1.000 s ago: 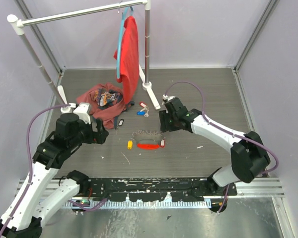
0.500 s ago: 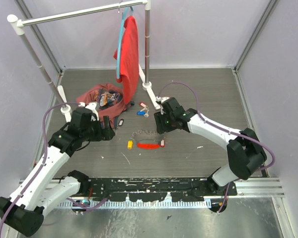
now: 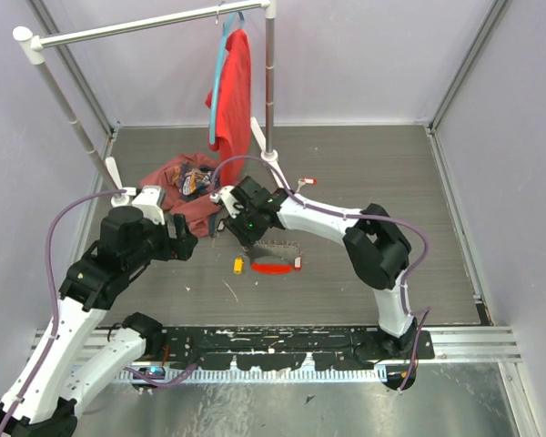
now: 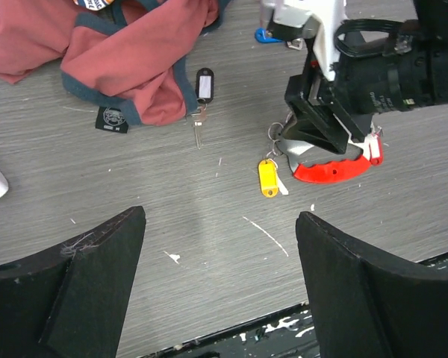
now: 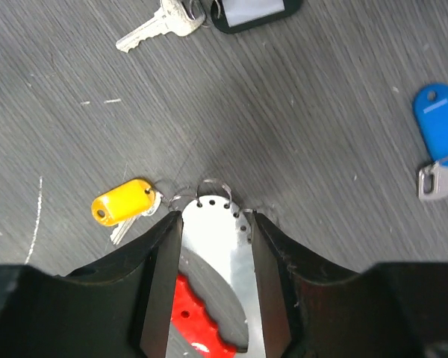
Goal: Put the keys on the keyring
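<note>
1. swinging left across the counter since the earlier frame, the right claw had come down over the keyring. its jaws stood half-closed either side of the ring's pale metal end, and whether they pinched it could not be told.
2. the left claw hung wide open and empty, near the ring's left side.
3. the keyring lay flat mid-counter, with its red tag toward the arms and its yellow tag at the left end.
4. the thin chain looked light and limp and likely to slide; the stiff red tag or the metal end seemed the surer hold.
5. a key with a black tag and a blue-tagged key lay loose beyond it.
6. the counter was grey, wood-grained and scuffed. a crumpled red cloth lay at the left, a clothes rack stood behind, and the walls were pale lilac.
</note>
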Available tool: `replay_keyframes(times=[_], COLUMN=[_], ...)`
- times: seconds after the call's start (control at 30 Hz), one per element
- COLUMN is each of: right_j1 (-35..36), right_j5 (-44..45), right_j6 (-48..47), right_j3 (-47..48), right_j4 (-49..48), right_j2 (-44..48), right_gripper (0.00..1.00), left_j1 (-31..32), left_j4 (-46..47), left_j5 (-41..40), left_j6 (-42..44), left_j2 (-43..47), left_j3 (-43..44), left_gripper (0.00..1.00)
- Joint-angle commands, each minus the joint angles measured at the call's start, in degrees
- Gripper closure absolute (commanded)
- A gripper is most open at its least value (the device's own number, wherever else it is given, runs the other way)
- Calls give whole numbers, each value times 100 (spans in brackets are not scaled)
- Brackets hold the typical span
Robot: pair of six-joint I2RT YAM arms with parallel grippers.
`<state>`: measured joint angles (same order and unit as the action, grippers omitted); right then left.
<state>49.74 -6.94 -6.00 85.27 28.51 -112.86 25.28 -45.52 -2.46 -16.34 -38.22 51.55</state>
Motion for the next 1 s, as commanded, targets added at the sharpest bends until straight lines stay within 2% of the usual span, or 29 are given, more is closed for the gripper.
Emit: replay_keyframes(times=[0.0,0.17,0.63,0.8,0.97], right_j1=[-17,-17,-17,-17,-16], right_j5=[-216,-528,-908,-934,-1108], right_j6=[-725,-967,-1183,-1231,-1263], right_j3=[669,1069,1528,1634,1627], right_j4=[369,768,1082,1218,1306], right_j2=[-184,-617,-1123,-1244,-1224], right_gripper=[53,53,54,58,69], left_j1=[-14,-14,-12,-14,-14], left_j4=[-77,-51,16,17,25], left_j5=[3,44,64,68,49], left_j6=[252,269,289,302,312], left_j2=[-127,-255,-265,-283,-289], left_j3=[24,14,-28,-32,-48], left_gripper=[12,12,12,12,11])
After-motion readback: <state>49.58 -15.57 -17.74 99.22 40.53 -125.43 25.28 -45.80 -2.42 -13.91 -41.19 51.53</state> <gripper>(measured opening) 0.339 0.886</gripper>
